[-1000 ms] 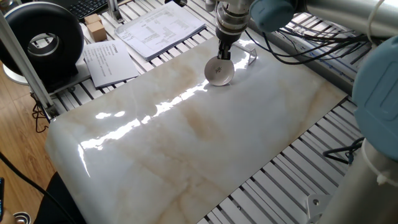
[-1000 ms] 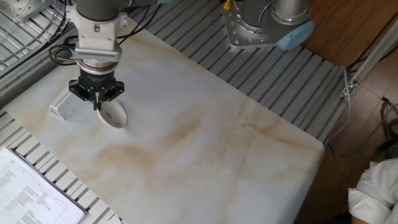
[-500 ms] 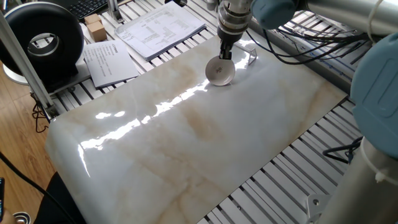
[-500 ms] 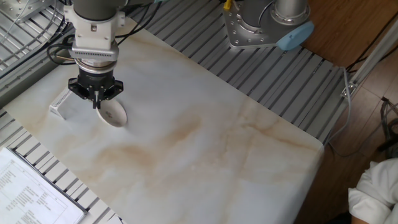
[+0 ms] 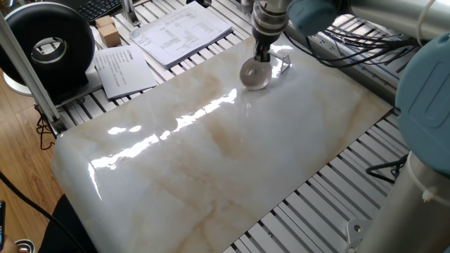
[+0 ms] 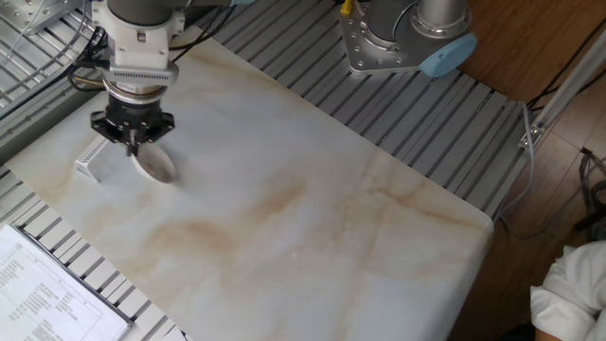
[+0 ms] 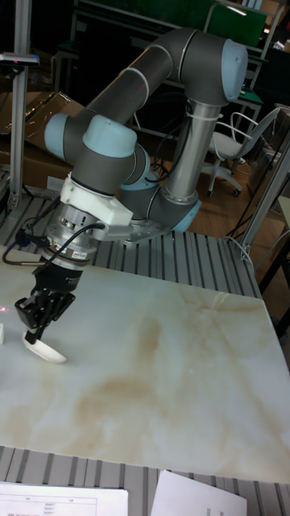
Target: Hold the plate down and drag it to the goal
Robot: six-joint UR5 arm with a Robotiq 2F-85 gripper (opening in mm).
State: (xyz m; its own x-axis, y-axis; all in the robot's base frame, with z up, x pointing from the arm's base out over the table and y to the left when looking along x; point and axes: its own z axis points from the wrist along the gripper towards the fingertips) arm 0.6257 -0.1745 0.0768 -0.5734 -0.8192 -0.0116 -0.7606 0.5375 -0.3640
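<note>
Since the frames 1.0 s and 0.5 s ago, the gripper (image 5: pixel 261 56) and the plate (image 5: pixel 255 74) under it have shifted together toward the far corner of the surface (image 5: pixel 232 147), closer to the goal (image 5: pixel 282 62). In the other fixed view the plate (image 6: pixel 154 165) has slid toward the goal (image 6: pixel 92 157) and now sits just beside it, where earlier a wider strip of marble lay between them.

The gripper (image 6: pixel 132 145) comes down at a slant from above, and its fingers look drawn together into 1 narrow tip that presses on the plate's top; nothing is clasped between them. In the tall fixed view the gripper (image 7: pixel 34 332) meets the plate (image 7: pixel 45 350) at the plate's near-left part, with most of the white dish showing to the right of the tip. Whether the plate lies perfectly flat or is tipped a little under the pressure cannot be told.

The goal sits near the surface's corner, close to 2 edges, with slatted metal framing beyond them. Printed paper sheets (image 5: pixel 184 29) lie off the marble on that framing, apart from the plate. The rest of the marble, toward the near and right sides in one fixed view, is wide and bare. The robot base (image 6: pixel 407 36) stands off the surface's far edge in the other fixed view, well apart from the plate
</note>
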